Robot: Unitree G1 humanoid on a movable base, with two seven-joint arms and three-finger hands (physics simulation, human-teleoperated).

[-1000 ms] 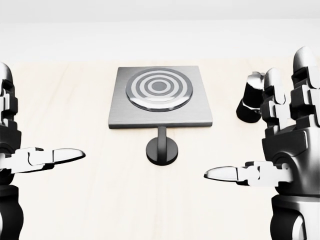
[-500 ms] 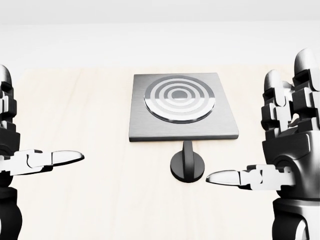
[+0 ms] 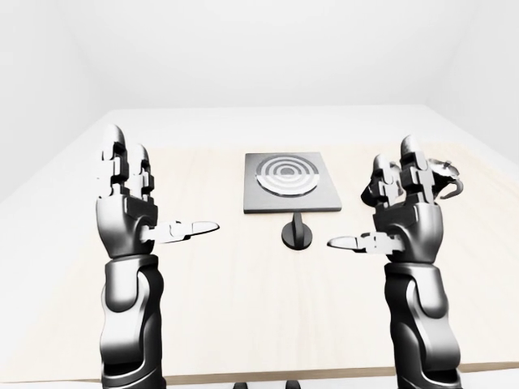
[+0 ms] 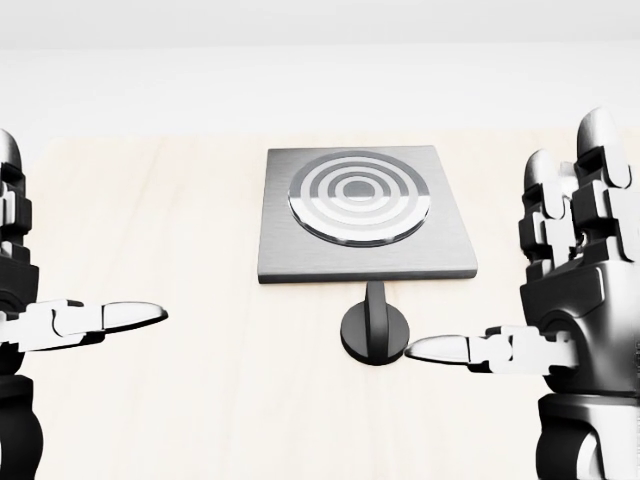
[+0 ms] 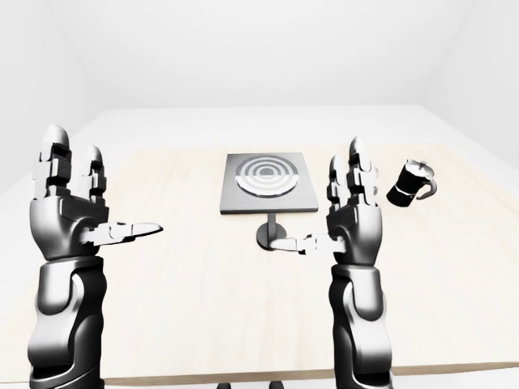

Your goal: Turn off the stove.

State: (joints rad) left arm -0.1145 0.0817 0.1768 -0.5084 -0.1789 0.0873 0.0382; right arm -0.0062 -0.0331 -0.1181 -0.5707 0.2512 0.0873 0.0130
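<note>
The stove (image 4: 365, 212) is a square grey plate with a ringed burner, in the upper middle of the head view. Its black round knob (image 4: 375, 331) with an upright bar handle sits just below it on the pale table. My right hand (image 4: 520, 300) is open, fingers upright, its thumb tip pointing left and almost touching the knob's right side. My left hand (image 4: 60, 290) is open at the left edge, far from the knob. Both hands show whole in the left-eye view, left hand (image 3: 146, 203) and right hand (image 3: 389, 215).
A black moka pot (image 5: 411, 184) stands on the pale wooden table (image 5: 186, 275) to the right of the stove, hidden behind my right hand in the head view. The table's near edge (image 3: 268, 378) runs along the bottom of the eye views.
The camera shifted between the first two frames, so stove and knob slid right in the view. Since then my right hand moved slightly left, its thumb tip nearing the knob.
</note>
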